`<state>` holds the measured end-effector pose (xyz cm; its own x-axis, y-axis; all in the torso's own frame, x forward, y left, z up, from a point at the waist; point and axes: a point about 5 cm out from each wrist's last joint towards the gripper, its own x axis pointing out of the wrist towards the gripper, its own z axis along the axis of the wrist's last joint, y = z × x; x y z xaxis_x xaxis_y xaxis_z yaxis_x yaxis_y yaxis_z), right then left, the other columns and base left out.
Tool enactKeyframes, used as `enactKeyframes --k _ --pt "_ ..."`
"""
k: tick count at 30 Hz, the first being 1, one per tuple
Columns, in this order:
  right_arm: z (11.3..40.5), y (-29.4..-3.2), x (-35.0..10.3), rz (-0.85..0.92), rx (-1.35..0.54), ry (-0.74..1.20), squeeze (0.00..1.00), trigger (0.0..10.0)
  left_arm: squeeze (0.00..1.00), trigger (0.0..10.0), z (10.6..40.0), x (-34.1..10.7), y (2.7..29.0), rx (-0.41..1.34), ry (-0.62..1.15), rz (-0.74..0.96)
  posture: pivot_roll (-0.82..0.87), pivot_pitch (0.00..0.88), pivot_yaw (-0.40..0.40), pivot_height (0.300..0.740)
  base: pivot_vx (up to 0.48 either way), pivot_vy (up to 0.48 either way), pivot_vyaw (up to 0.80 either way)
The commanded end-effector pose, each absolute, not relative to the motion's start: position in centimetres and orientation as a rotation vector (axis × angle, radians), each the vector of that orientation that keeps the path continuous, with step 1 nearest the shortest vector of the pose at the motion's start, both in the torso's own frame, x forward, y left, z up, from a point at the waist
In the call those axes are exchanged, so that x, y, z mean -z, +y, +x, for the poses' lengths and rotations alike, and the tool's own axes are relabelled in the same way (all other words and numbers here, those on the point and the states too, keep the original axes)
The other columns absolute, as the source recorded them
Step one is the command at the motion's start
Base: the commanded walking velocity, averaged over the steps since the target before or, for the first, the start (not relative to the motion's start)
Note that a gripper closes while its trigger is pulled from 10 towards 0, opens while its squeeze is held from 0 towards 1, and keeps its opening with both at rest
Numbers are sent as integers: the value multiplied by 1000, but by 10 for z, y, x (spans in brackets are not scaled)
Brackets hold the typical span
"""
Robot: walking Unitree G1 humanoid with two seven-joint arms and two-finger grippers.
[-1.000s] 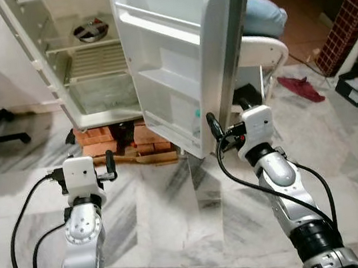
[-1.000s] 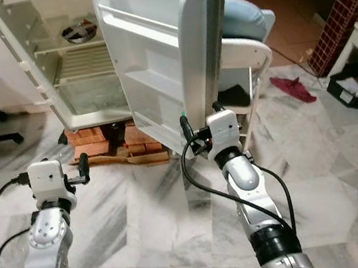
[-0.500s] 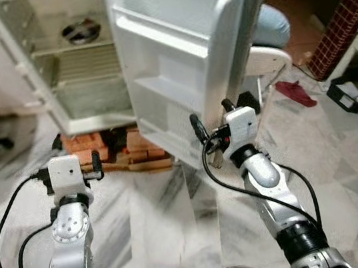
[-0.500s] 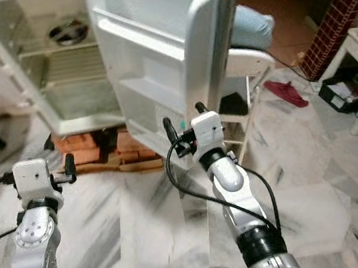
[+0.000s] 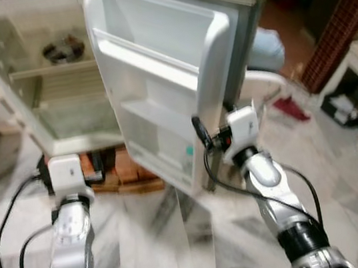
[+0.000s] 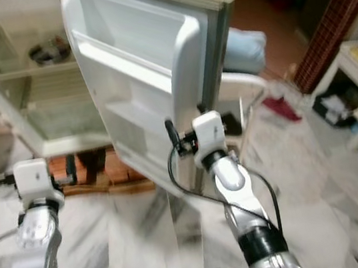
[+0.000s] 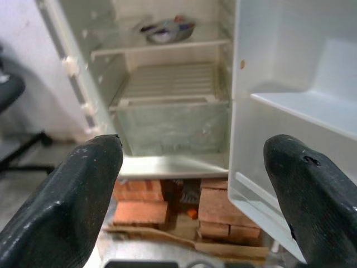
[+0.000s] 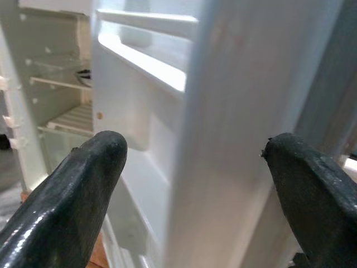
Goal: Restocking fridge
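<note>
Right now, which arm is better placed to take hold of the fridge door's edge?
Right. The right gripper is open, with the fridge door edge between its fingers. The left gripper is open too, but faces the fridge interior from farther back.

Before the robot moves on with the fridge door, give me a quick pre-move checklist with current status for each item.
1. Fridge door swung open: ok.
2. Right end effector open, its fingers to either side of the door's free edge: ok.
3. Right end effector actually touching the door: cannot tell.
4. Left end effector open and holding nothing, facing the fridge interior: ok.
5. Space on the wire shelf for restocking: ok; a bowl sits on the shelf above.
6. Fridge steady on its brick stack: cannot tell.
</note>
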<state>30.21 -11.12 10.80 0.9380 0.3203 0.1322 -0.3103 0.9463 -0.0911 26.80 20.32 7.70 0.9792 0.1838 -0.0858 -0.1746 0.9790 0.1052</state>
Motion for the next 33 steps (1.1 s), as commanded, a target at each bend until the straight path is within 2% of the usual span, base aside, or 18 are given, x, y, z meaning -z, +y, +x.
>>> enactKeyframes --k 1,8,12,17,23,28,30,31,33 --pt "305 -123 -108 -111 -279 -148 0 10000 0 10000 262 -71 201 -197 136 53 19 72 -59 740 0 0 0" --pt "312 -129 -112 -107 -241 -145 0 10000 0 10000 248 -77 199 -137 122 152 46 81 -71 740 0 0 618" --pt "320 -126 -119 -97 -243 -154 0 10000 0 10000 243 -82 181 -36 138 197 100 104 -70 740 0 0 719" --pt "326 -125 -127 -91 -217 -180 0 10000 0 10000 235 -76 173 -20 187 173 92 118 -70 740 0 0 538" --pt "323 -126 -125 -55 -237 -168 0 10000 0 10000 237 -73 175 0 238 140 91 109 -67 740 0 0 0" --pt "319 -122 -121 -17 -301 -137 0 10000 0 10000 238 -74 177 22 250 167 78 111 -56 740 0 0 0" --pt "313 -111 -118 100 -402 -96 0 10000 0 10000 238 -72 176 34 260 163 75 108 -56 740 0 0 0" --pt "303 -101 -118 223 -534 -68 0 10000 0 10000 238 -72 175 38 263 162 75 108 -56 740 0 0 0" --pt "298 -98 -118 281 -597 -55 0 10000 0 10000 237 -72 175 39 264 162 75 108 -56 740 0 0 0"
